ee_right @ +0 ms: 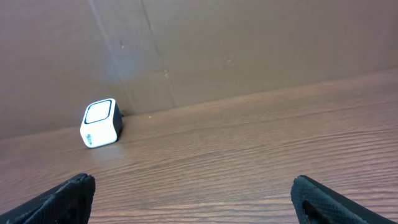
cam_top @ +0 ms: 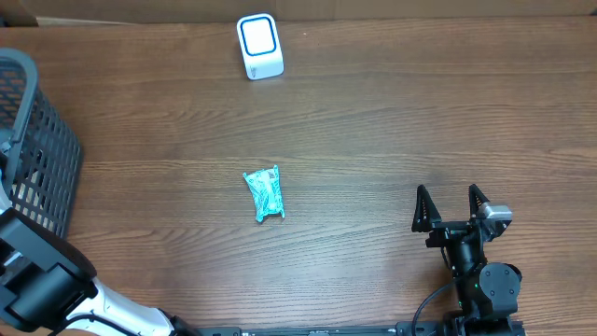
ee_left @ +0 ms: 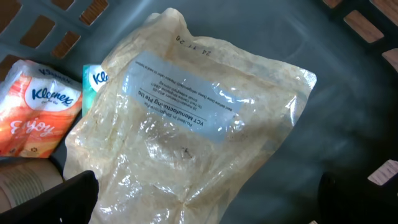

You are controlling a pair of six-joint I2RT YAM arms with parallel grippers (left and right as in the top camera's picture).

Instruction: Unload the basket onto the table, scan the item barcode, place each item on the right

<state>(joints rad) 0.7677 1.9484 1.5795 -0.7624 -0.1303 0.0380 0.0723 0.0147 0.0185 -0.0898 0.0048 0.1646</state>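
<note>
On the table (cam_top: 392,121): teal packet (cam_top: 264,193), white scanner (cam_top: 259,46).

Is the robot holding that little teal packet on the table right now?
No, the teal packet lies alone on the table, well apart from the open right gripper.

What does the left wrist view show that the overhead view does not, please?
Only the left wrist view: a crinkled clear plastic bag with a printed label, an orange Kleenex tissue pack and a teal pack partly hidden by the bag. Only the overhead view: the white cube scanner, the teal wrapped packet on the brown wooden table, and the open right claw. Both: the dark mesh plastic basket, its outside overhead, its inside at the wrist.
</note>
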